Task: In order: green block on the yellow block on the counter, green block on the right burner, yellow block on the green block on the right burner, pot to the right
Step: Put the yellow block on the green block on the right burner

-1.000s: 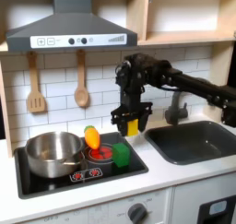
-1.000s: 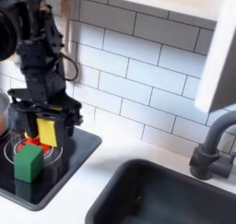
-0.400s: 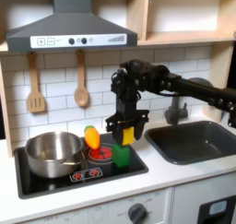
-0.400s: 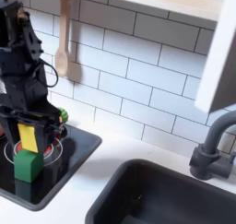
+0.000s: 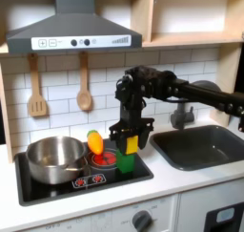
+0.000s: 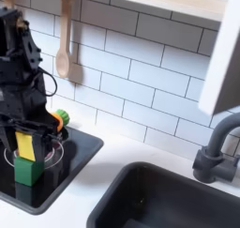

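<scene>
In the second exterior view my claw (image 6: pixel 25 144) hangs over the right burner (image 6: pixel 11 159) at the view's left edge, its fingers closed round the yellow block (image 6: pixel 25 148). That block sits right on top of the green block (image 6: pixel 26 169) (whether they truly touch, I cannot tell). The green block stands beside the red rings of the black hob. The pale worktop (image 6: pixel 98 175) runs to the second exterior view's right, toward the dark sink (image 6: pixel 173 199) and its grey tap (image 6: pixel 217 152).
</scene>
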You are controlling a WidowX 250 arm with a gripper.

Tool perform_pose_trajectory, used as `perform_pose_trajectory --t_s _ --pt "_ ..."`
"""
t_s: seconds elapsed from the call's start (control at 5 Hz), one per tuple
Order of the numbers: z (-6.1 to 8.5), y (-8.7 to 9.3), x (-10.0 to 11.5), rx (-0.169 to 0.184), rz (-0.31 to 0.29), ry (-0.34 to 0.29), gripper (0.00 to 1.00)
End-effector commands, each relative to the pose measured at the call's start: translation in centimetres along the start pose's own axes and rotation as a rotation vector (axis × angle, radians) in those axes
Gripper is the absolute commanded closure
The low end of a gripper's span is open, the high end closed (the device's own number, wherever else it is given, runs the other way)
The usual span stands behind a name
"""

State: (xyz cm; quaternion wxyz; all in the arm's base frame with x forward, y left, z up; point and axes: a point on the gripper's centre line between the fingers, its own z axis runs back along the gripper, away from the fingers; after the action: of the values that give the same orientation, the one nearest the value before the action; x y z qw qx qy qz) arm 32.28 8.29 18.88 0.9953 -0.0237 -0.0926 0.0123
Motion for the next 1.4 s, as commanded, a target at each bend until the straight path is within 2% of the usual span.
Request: perform_pose_trajectory --t_s 0.0,0.2,0.4,0.8,1.2 --pt "-0.21 0.30 0.54 0.025 0.000 -0.021 1.00" --pt "-0.20 0.50 0.56 0.032 0.008 -0.024 1.00" --pt "-0.11 0.39 0.37 0.025 0.011 -0.013 1.00" --pt "-0.50 0.09 -0.19 0.010 0.027 0.045 1.00" --pt "-1.06 0.04 0.41 0.026 0.020 0.046 1.00"
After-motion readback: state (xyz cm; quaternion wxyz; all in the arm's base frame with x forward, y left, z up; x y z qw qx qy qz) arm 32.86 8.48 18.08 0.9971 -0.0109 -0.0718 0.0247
